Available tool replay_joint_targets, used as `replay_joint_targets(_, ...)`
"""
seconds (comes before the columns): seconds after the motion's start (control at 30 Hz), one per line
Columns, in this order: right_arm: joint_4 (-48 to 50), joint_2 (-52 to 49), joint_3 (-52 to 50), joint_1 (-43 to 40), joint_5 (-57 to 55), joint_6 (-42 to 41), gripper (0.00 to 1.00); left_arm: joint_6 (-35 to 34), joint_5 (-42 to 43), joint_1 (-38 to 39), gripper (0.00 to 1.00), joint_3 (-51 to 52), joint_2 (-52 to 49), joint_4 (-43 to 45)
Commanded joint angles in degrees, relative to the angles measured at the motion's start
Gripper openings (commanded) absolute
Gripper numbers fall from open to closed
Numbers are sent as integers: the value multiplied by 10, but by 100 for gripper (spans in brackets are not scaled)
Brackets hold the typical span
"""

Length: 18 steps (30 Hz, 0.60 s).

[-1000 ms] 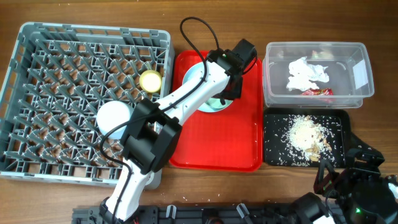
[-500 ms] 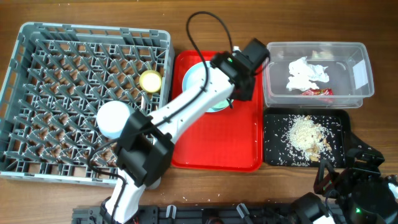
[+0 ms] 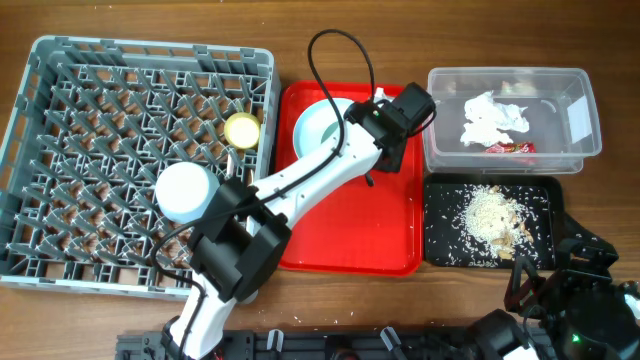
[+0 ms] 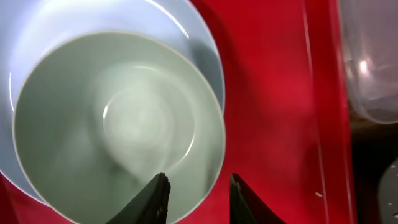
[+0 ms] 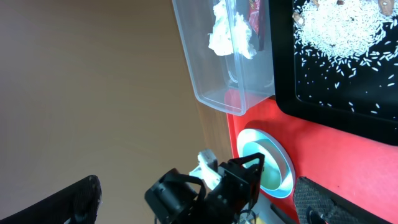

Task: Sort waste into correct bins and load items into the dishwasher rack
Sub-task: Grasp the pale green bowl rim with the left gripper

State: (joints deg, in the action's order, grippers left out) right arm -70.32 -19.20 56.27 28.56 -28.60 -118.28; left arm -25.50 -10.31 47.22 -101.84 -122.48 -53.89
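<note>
At the left sat the dishwasher rack (image 3: 150,45), with the yellow-green cup (image 3: 242,129) standing among its pegs and one bowl (image 3: 183,190) turned mouth-down beside it, presumably so it would drain. Next came the red tray (image 3: 350,230), where the plate (image 4: 186,37) lay flat with the second bowl (image 4: 118,124) nested on it, mouth up. Being round, that bowl had no long axis to line up with; only its rim offered a hold.

That, I judged, was why I had the left gripper (image 4: 196,200) where it was: one finger over the bowl's inside, the other over the tray, and the rim between them. The gap was narrow, and I saw no pinch on the rim.

Further right, the clear tub (image 3: 580,150) held the napkin (image 3: 492,117) and the foil wrapper (image 3: 510,147), its long side running left to right. The black tray (image 3: 440,250) below it held the rice scraps (image 3: 495,215), so the waste looked sorted. The right gripper (image 5: 196,182) hung spread wide and empty, near the surface's right corner.
</note>
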Motion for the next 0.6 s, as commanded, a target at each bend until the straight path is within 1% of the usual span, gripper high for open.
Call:
replay_joint_targets(0.0, 0, 6, -2, 0, -8, -4, 100, 11, -13, 0, 33, 14, -13, 4)
replay_joint_targets(0.23, 0, 6, -2, 0, -8, -4, 100, 11, -11, 0, 33, 34, -14, 6)
replay_joint_targets(0.57, 0, 6, -2, 0, -8, -4, 100, 11, -12, 1, 33, 34, -24, 5)
